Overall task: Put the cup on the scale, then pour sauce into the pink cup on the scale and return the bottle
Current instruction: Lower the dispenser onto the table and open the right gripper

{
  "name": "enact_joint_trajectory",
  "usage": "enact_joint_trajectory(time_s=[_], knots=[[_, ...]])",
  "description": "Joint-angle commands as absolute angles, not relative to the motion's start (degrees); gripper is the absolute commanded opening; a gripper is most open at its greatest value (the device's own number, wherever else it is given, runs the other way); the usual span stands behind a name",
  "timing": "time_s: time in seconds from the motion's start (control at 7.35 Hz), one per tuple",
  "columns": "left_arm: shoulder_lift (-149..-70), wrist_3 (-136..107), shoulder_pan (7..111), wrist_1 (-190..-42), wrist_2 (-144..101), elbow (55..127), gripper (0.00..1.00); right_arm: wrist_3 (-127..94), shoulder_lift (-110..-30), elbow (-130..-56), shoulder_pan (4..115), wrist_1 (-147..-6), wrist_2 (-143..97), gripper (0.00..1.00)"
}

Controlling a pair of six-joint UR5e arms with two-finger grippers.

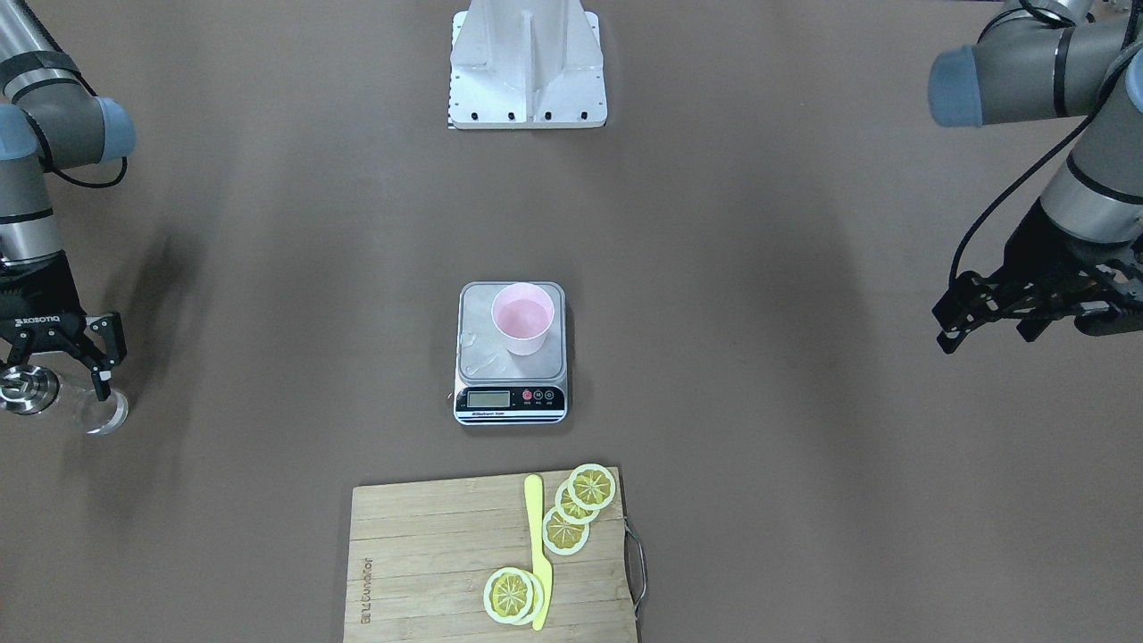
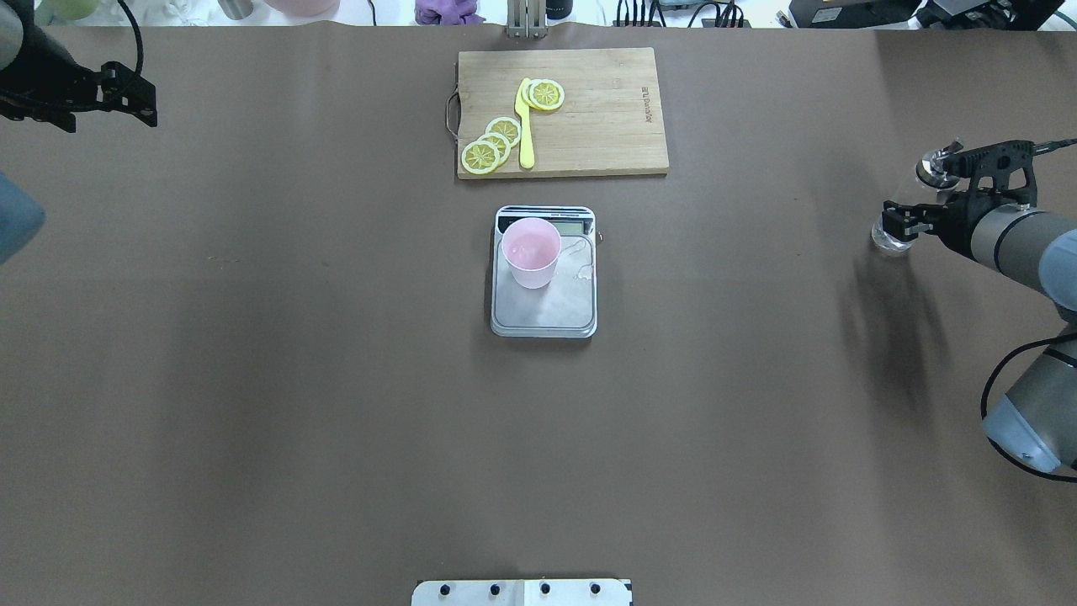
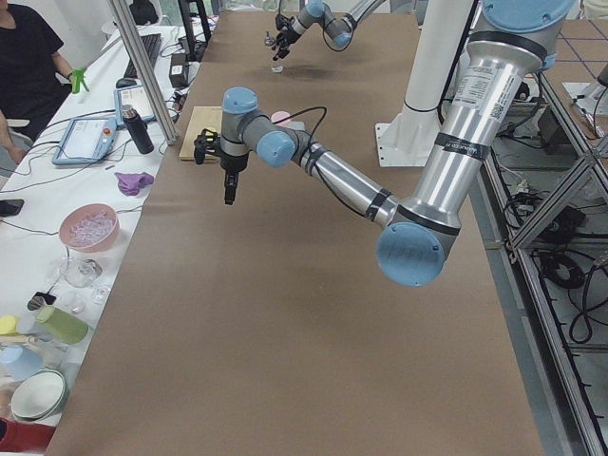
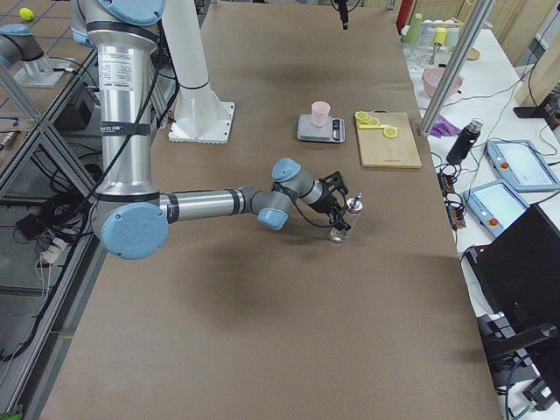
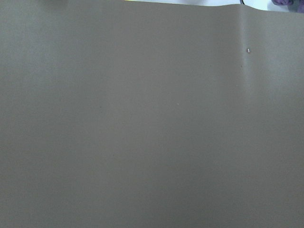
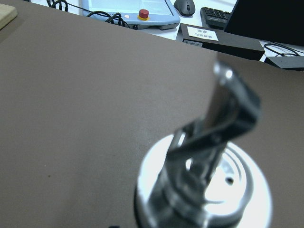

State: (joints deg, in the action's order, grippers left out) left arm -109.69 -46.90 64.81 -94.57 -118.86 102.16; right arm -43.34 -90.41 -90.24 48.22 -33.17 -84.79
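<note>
Brown worktop [image 2: 252, 379] with a rectangular bamboo cutting board [image 2: 606, 109] at its far edge. Nearer, at centre, lies the flat steel-topped kitchen scale [image 2: 543, 316]; the pale pink tapered plastic cup [image 2: 531, 252] stands on its platform, towards the display. The small clear glass bottle with silver pourer cap [image 6: 204, 190] stands far right, between the right gripper's [image 2: 919, 187] spread jaws. The left gripper [image 2: 139, 97] hangs far left; its jaws are wide apart.

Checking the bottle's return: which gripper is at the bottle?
The right gripper, its fingers on either side of the upright bottle. The left gripper hovers far off on the opposite side.
</note>
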Motion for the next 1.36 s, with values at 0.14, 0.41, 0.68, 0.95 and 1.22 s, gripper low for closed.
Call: enact_joint_trajectory(time_s=[0.14,0.41,0.68,0.95,1.22], knots=[[-109.7,-46.8,64.9,-94.6,-118.8,102.0,0.98,-43.2,-94.6,-94.2,48.7,-31.9,-87.5,1.00],[-109.7,-46.4,64.8,-94.6,-118.7,101.5,0.98,-43.9,-102.8,-101.3,48.7,-30.9,-88.5,1.00],[-109.6,-46.4,64.8,-94.6,-118.6,101.5,0.98,-43.9,-110.7,-106.3,48.8,-26.9,-93.3,1.00],[-109.6,-46.5,64.8,-94.6,-118.7,101.8,0.98,-40.3,-112.6,-109.3,59.8,-28.0,-111.4,1.00],[-109.6,-46.4,64.9,-94.6,-118.6,101.8,0.98,-25.4,-100.6,-107.0,81.7,-56.9,-143.5,1.00]])
